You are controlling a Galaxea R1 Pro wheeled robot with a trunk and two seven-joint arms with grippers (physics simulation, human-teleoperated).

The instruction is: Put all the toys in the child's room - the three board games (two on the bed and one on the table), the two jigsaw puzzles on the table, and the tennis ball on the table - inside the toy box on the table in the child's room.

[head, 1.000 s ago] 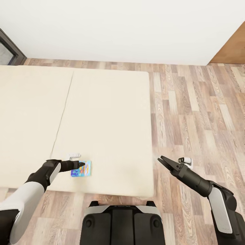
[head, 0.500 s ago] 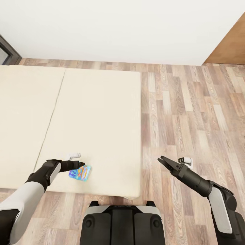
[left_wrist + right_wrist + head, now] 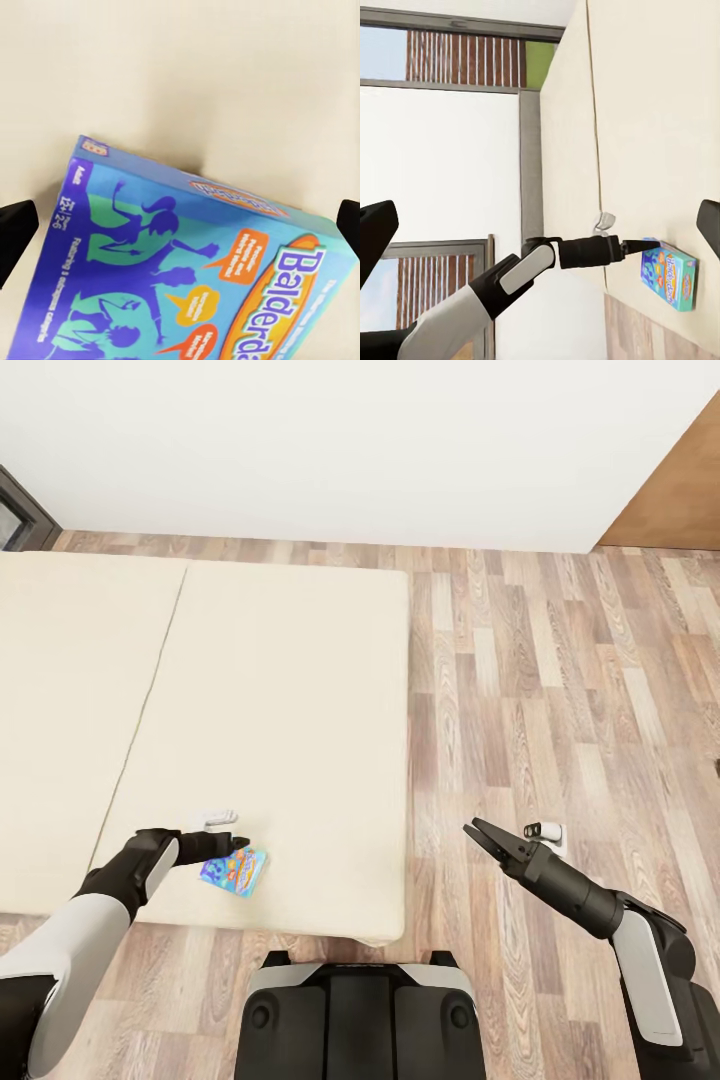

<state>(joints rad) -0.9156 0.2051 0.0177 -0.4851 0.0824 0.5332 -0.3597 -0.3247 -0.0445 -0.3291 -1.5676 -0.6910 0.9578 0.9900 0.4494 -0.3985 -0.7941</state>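
Observation:
A small blue board game (image 3: pixel 234 872) lies near the front edge of the bed (image 3: pixel 280 690), a short way in from its right corner. My left gripper (image 3: pixel 240 844) is at the game's far edge. In the left wrist view the blue cover (image 3: pixel 187 270) spans the picture, with the open fingers (image 3: pixel 15 229) wide apart at either side of it. The right wrist view shows the same game (image 3: pixel 667 279) with my left gripper (image 3: pixel 649 242) touching its edge. My right gripper (image 3: pixel 482 836) hangs open over the wood floor, right of the bed, with nothing in it.
Wood-plank floor (image 3: pixel 560 680) stretches right of the bed. A white wall (image 3: pixel 350 450) runs along the back, with a dark window frame (image 3: pixel 20 510) at the far left and a brown wooden panel (image 3: pixel 680 500) at the far right. My base (image 3: pixel 360 1010) stands against the bed's front edge.
The whole view has shifted, so the bed now sits further left in the picture. The blue game has stayed at my left gripper, turned slightly, and now lies nearer the bed's right edge.

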